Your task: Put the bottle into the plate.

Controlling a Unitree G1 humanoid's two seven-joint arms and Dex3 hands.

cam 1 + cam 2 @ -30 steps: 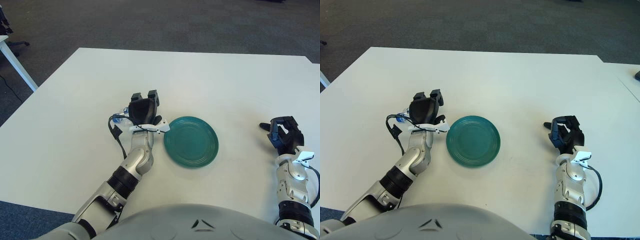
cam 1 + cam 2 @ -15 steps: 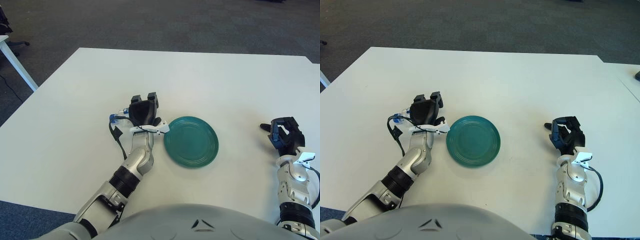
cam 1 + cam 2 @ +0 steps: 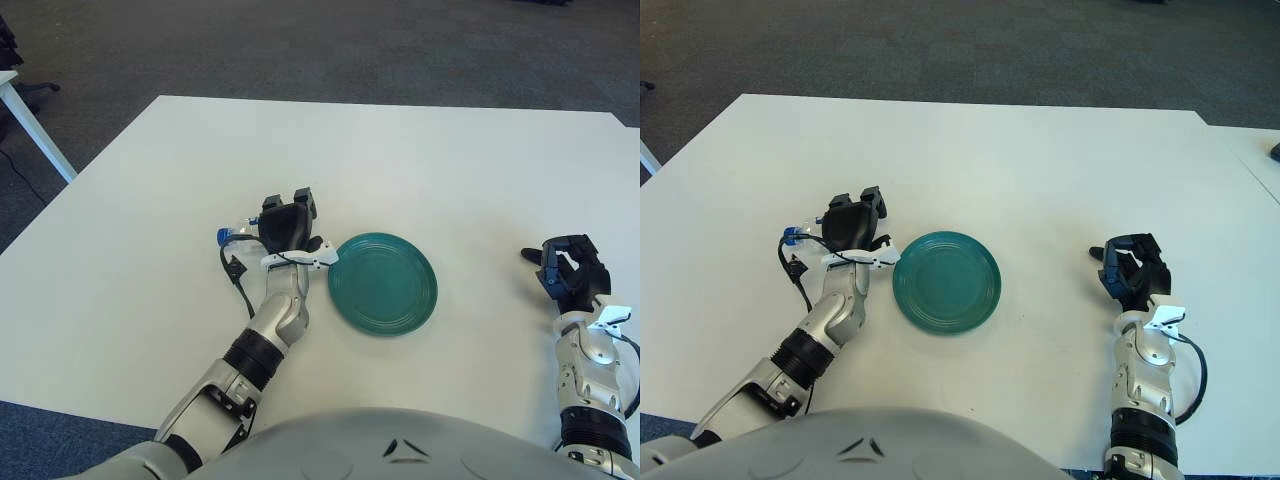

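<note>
A clear bottle with a blue cap (image 3: 222, 237) lies on its side on the white table, left of the teal plate (image 3: 383, 283). My left hand (image 3: 287, 222) sits over the bottle's body and hides most of it. Its two fingers (image 3: 303, 198) stretch forward past the bottle and its thumb (image 3: 316, 244) points toward the plate's left rim. Only the cap end (image 3: 790, 237) and a bit of neck stick out to the hand's left. The plate holds nothing. My right hand (image 3: 567, 272) shows far right of the plate, fingers relaxed and holding nothing.
The white table (image 3: 420, 160) stretches wide behind the plate, with dark carpet beyond its far edge. A black cable (image 3: 237, 282) loops beside my left wrist. The corner of another white table (image 3: 20, 105) shows at the far left.
My left hand has lowered slightly over the bottle. More of the blue cap now shows on its left. The right hand has barely moved.
</note>
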